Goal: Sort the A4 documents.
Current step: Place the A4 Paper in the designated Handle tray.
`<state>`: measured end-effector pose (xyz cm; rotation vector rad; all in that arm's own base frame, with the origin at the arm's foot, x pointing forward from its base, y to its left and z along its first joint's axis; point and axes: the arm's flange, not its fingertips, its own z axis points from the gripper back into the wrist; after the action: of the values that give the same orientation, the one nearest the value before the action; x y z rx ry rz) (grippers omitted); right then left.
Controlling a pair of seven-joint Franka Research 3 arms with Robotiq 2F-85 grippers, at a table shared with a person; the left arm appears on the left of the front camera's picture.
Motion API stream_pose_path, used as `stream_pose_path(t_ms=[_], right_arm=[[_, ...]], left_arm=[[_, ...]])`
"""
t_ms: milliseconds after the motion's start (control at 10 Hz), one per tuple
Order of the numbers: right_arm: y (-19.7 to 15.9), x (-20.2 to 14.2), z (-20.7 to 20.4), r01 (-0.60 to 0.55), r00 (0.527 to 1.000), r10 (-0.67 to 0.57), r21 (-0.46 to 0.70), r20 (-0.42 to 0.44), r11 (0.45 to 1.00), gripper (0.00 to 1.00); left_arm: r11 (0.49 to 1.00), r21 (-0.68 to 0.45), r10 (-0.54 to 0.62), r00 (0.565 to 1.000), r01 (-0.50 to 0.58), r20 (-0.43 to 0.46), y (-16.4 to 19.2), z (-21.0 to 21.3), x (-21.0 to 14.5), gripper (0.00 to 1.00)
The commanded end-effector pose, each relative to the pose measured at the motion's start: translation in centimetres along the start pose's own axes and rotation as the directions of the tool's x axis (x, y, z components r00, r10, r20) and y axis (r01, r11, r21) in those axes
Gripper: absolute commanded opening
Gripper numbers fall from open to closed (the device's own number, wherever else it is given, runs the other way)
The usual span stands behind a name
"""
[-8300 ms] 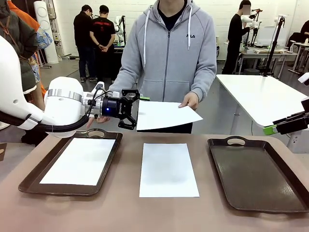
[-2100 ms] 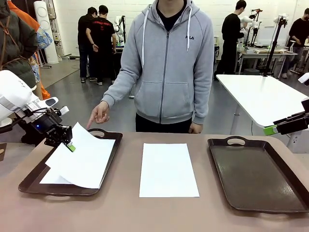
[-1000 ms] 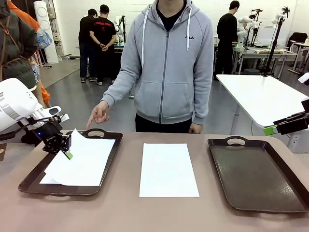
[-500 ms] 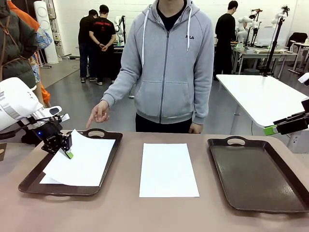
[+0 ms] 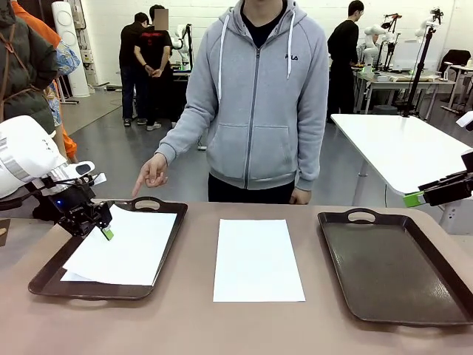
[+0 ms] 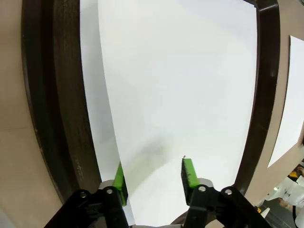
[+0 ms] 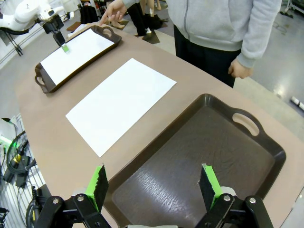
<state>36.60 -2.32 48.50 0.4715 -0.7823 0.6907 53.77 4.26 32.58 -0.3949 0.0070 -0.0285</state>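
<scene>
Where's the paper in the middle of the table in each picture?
Front view: the middle paper lies at centre.
Left wrist view: the middle paper is a sliver at the right edge.
Right wrist view: the middle paper is left of centre.
Shared landmark: the filled tray beside it.

Robotics lab, grey concrete floor (image 5: 118, 148), white worktable (image 5: 403, 148), tripod stand (image 5: 419, 66), bystanders (image 5: 151, 66)

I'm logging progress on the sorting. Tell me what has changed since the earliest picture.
The left gripper carried the handed-over sheet from the person down onto the left tray, over the sheet already there. Its pads now stand apart, so it seems released. The person's hand now points at that tray. The middle sheet, right tray and right gripper stayed put.
</scene>
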Motion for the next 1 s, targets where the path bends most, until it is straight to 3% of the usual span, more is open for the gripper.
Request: stream_pose_path(t_ms=[0,100,200,500,700,900], right_arm=[[-0.3,0.0,-0.4,-0.006,1.0,0.005,0.019,0.026,1.0,1.0],[-0.3,0.0,-0.4,-0.006,1.0,0.005,0.019,0.026,1.0,1.0],[-0.3,0.0,-0.4,-0.006,1.0,0.005,0.019,0.026,1.0,1.0],[-0.3,0.0,-0.4,-0.006,1.0,0.005,0.019,0.026,1.0,1.0],[-0.3,0.0,-0.4,-0.006,1.0,0.005,0.019,0.026,1.0,1.0],[-0.3,0.0,-0.4,-0.006,1.0,0.005,0.019,0.026,1.0,1.0]], left_arm=[[0.997,0.071,0.025,1.0,-0.025,-0.001,-0.1,1.3,-0.2,1.0],[0.996,0.085,0.022,1.0,-0.022,0.008,-0.1,1.9,-0.3,0.82],[0.996,0.088,0.018,1.0,-0.019,0.014,-0.2,2.3,-0.4,1.0],[0.997,0.081,0.011,1.0,-0.012,0.011,-0.5,2.6,-0.2,1.0],[0.999,0.006,0.033,0.998,-0.034,0.054,-1.3,2.4,-0.4,1.0],[0.998,0.064,-0.005,1.0,0.004,0.022,-0.4,2.4,-0.1,1.0]])
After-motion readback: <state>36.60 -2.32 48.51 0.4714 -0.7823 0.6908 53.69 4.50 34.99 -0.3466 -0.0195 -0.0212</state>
